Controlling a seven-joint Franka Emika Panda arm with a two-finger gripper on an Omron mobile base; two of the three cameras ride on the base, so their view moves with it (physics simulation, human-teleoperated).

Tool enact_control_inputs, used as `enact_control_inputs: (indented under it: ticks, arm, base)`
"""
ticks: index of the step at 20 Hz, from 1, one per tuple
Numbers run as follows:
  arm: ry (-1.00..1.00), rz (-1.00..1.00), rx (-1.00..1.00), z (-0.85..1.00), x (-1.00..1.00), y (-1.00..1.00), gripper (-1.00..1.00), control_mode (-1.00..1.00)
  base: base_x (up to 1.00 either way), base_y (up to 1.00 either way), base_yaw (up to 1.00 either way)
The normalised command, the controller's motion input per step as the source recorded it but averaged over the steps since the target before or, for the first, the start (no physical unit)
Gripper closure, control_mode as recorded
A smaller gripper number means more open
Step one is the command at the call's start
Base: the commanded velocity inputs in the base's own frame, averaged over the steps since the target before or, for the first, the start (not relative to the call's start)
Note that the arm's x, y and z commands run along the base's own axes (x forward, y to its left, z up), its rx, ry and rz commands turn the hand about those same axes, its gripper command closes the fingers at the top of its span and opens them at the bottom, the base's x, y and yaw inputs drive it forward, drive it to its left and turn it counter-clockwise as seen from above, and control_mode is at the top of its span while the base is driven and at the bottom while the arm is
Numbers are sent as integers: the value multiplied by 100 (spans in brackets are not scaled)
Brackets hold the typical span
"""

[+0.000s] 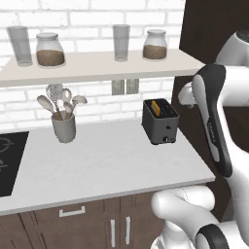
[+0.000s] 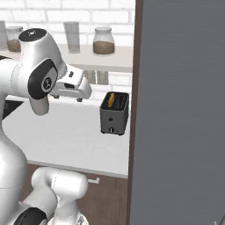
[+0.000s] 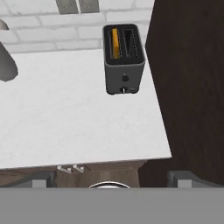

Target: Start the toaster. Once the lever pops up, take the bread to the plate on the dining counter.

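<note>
The dark grey toaster [image 1: 160, 122] [image 2: 114, 113] [image 3: 124, 57] stands at the back right of the white worktop [image 1: 107, 160], against the brick wall. The bread [image 1: 155, 106] [image 2: 111, 99] [image 3: 115, 42] sits low in its left slot, with only the golden top edge showing; the other slot is empty. Small knobs show low on the toaster's front [image 3: 124, 89]. My gripper [image 3: 113, 178] hangs in the air over the worktop's front edge, well short of the toaster. It is open, fingertips [image 3: 43, 179] wide apart, nothing between them. The plate and the dining counter are out of view.
A tall dark wood panel [image 2: 180, 110] rises right beside the toaster. A grey utensil cup [image 1: 64, 127] stands at the back left, a black cooktop [image 1: 9, 160] at the far left. A shelf [image 1: 97, 65] with jars and glasses runs above the worktop.
</note>
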Motion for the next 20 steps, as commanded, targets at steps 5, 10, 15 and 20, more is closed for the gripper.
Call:
enact_control_inputs:
  ticks: [5,10,15,20]
  arm:
    - [0,0,0,-37,40,0,-100,-100]
    - [0,0,0,-39,24,0,-100,-100]
    - [-4,0,0,-30,18,0,-100,-100]
    - [-6,0,0,-6,17,0,-100,-100]
  base:
    - [0,0,0]
    - [0,0,0]
    - [0,0,0]
    - [0,0,0]
